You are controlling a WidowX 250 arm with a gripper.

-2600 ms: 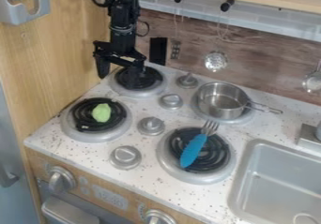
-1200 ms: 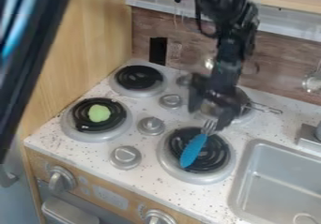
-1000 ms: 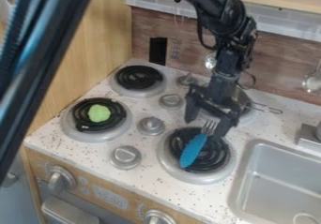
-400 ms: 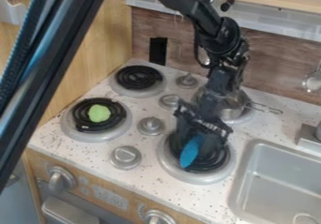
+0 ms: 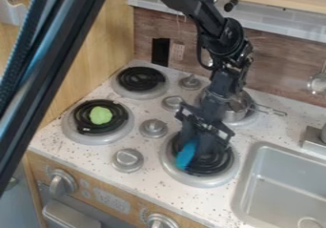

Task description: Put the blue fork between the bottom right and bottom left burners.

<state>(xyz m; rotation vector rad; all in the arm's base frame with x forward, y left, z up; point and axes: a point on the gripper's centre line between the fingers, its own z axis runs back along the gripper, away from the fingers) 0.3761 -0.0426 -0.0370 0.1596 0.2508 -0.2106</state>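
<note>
Low over the bottom right burner (image 5: 210, 167), the black gripper (image 5: 195, 148) points down with its fingers shut on the blue fork near its upper part. The blue handle (image 5: 185, 156) of the fork shows at the left of the fingers, over the burner's left half; its tines are hidden behind the gripper. On the bottom left burner (image 5: 83, 127) sits a light green piece (image 5: 100, 115).
A metal pot (image 5: 235, 110) is on the back right burner, close behind the gripper. Grey knobs (image 5: 127, 159) stand between the left and right burners. The sink (image 5: 280, 189) is at the right, and dark bars cross the upper left.
The gripper came from the back left to the bottom right burner, lowered over the fork and closed on it. The fork's handle has shifted slightly left.
</note>
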